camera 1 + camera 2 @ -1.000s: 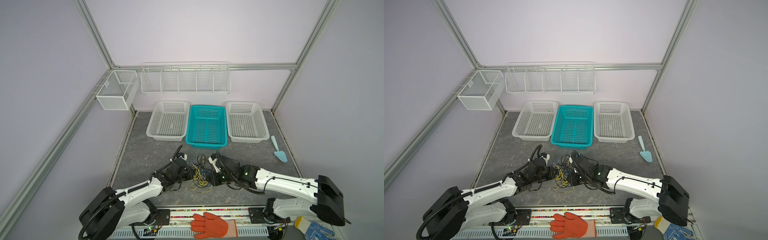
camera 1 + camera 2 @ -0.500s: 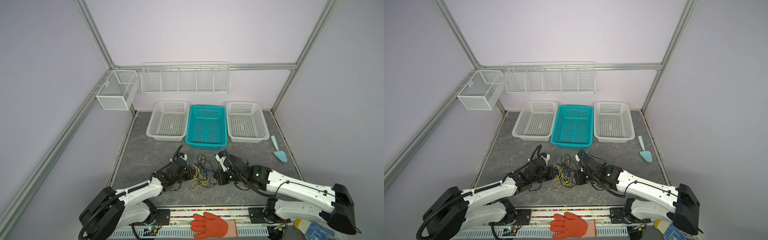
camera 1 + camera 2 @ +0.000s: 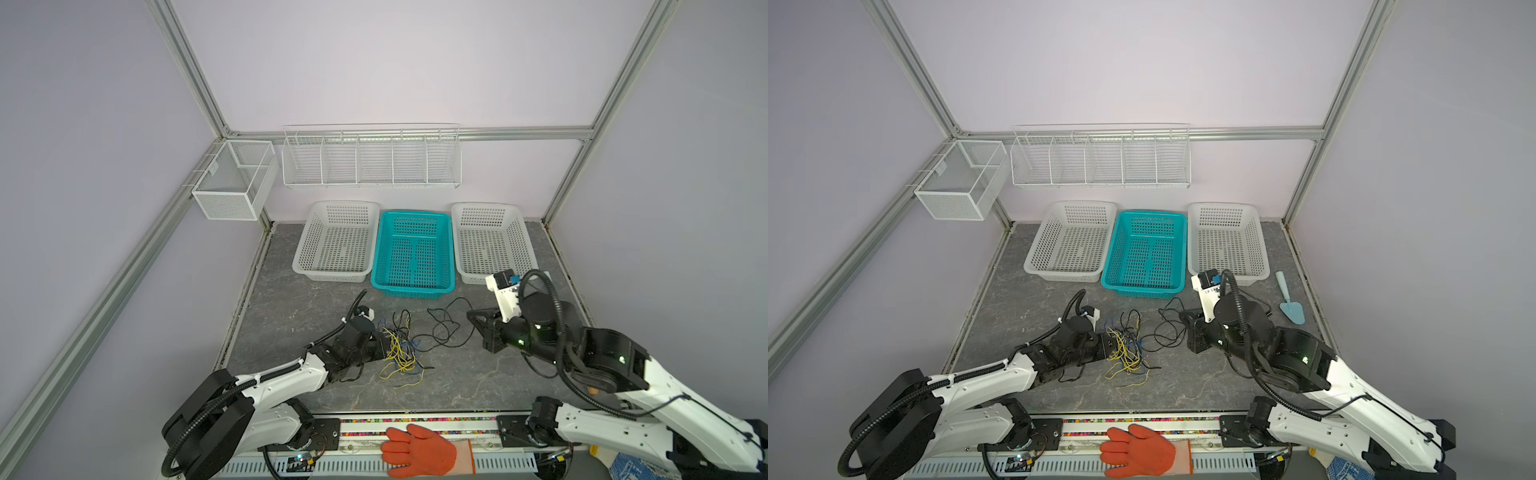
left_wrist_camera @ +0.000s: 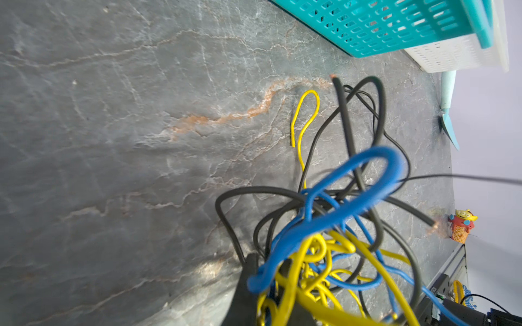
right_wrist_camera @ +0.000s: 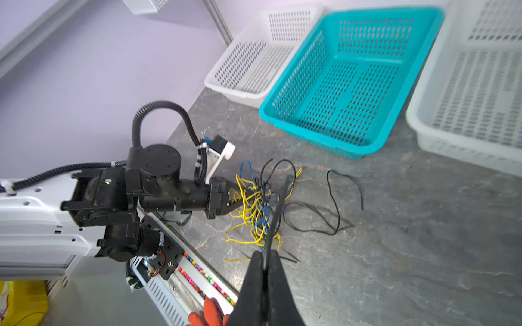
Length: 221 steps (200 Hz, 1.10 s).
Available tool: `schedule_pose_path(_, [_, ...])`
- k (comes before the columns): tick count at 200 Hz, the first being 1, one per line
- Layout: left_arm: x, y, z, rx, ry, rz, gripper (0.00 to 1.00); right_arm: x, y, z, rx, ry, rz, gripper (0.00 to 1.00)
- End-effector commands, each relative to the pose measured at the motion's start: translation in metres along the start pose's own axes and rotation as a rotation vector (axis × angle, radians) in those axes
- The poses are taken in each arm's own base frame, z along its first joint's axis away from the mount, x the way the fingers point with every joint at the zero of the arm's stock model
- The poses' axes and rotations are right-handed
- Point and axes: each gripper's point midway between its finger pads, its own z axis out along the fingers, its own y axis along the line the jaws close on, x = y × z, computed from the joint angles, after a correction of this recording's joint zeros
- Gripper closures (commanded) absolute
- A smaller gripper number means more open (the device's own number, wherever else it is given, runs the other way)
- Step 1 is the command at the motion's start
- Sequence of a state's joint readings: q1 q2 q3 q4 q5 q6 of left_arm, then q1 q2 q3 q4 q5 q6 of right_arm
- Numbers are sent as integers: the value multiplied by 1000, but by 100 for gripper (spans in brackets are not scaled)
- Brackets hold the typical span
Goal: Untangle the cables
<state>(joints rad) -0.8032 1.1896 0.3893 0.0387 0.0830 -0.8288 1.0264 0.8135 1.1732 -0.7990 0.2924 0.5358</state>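
Right claw (image 5: 265, 255): jaws pinched together on a black cable (image 5: 277, 217). From the claw, this cable runs straight toward the tangle (image 3: 399, 349), which lies on the worktop (image 3: 291, 316) between the arms. Left claw (image 5: 227, 197): closed on the tangle's yellow-blue side. The left forearm is low, the right one is raised, and they face each other. Judgement: draw the right claw away along the cable's line.

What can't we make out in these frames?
- Left wrist view: blurred blue cable near the lens hides what the left gripper pinches.
- Both top views: tangle strands too thin to trace crossings.
- Right wrist view: glove cut off by frame edge; black cable in right gripper blurred.
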Motion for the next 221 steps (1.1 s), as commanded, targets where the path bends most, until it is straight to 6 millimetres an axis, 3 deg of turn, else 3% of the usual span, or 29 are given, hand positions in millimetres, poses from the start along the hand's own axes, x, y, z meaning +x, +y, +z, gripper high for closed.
schedule_pose_path(1, [7,18,3,-68,16,11,100,-21,-16,-22,93,-51,-101,93])
schedule_pose_path(34, [3,14,2,-62,4,17,100,-61,-13,-42,132,-127,-161,93])
schedule_pose_path(52, [1,12,1,-60,1,19,100,-63,-19,-35,171,-102,-169,94])
schedule_pose_path(92, [-1,10,-2,-43,-16,14,100,-20,-34,7,171,22,-113,94])
schedule_pose_path(159, [-1,9,-5,-26,-25,11,100,82,-72,93,199,301,36,94])
schedule_pose_path(189, [1,10,-7,-23,-26,8,100,97,-84,113,233,328,44,93])
schedule_pose_path(193, [1,10,-7,-23,-26,8,100,109,-90,116,250,355,44,93])
schedule_pose_path(221, [1,12,-8,-24,-30,7,100,132,-110,137,297,398,69,89])
